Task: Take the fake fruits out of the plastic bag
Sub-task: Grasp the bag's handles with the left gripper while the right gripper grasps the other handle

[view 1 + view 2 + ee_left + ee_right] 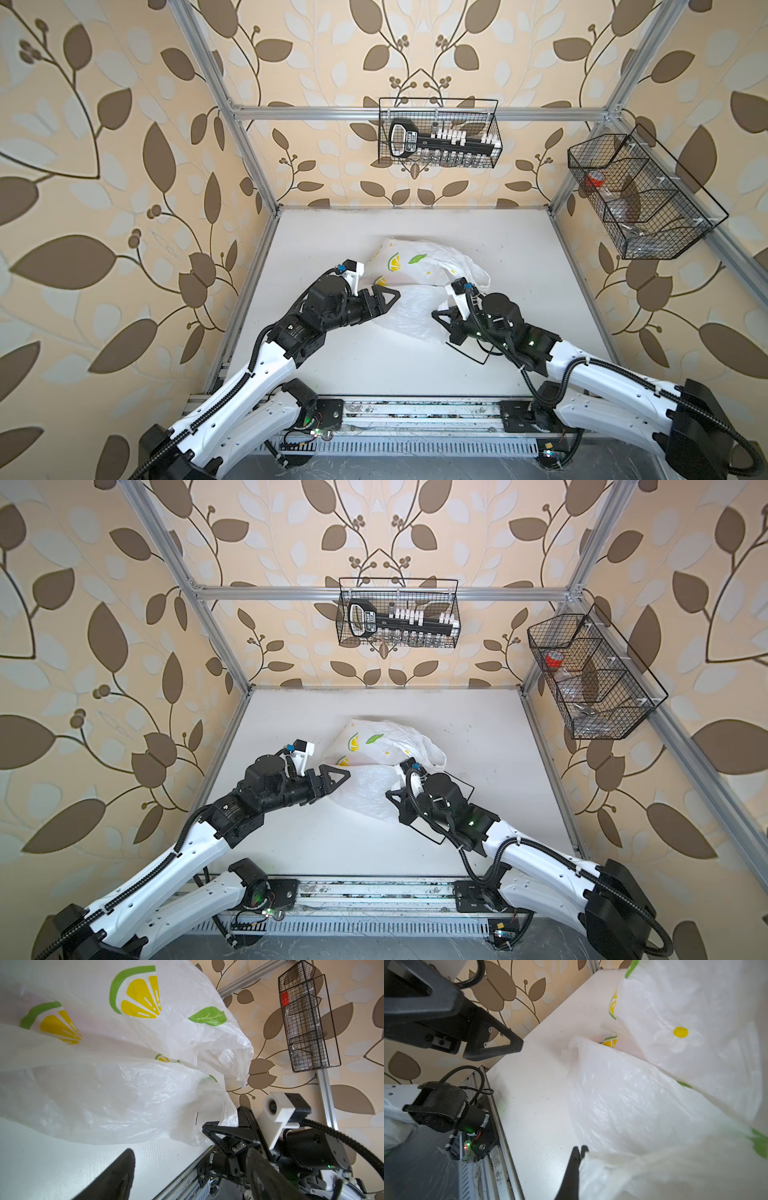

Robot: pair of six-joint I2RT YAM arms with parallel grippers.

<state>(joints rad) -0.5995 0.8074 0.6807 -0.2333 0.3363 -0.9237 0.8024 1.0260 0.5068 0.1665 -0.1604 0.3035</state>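
The plastic bag [415, 266] [374, 746], white and crinkly with lemon-slice and leaf prints, lies slumped in the middle of the table. The fake fruits are hidden; no fruit shows through the film. My left gripper [392, 296] [343, 776] sits at the bag's left side, open. In the left wrist view its fingers [116, 1178] stand wide apart just short of the bag [124, 1084], with only bare table between them. My right gripper [434, 312] [388, 793] [580, 1148] is shut on the bag's near right edge, and the film [643, 1095] drapes over one finger.
A square outlined in black is marked on the table under the right wrist. A wire basket [438, 133] with a tool hangs on the back wall. Another wire basket [640, 195] hangs on the right frame. Bare white table [332, 353] lies in front of the bag.
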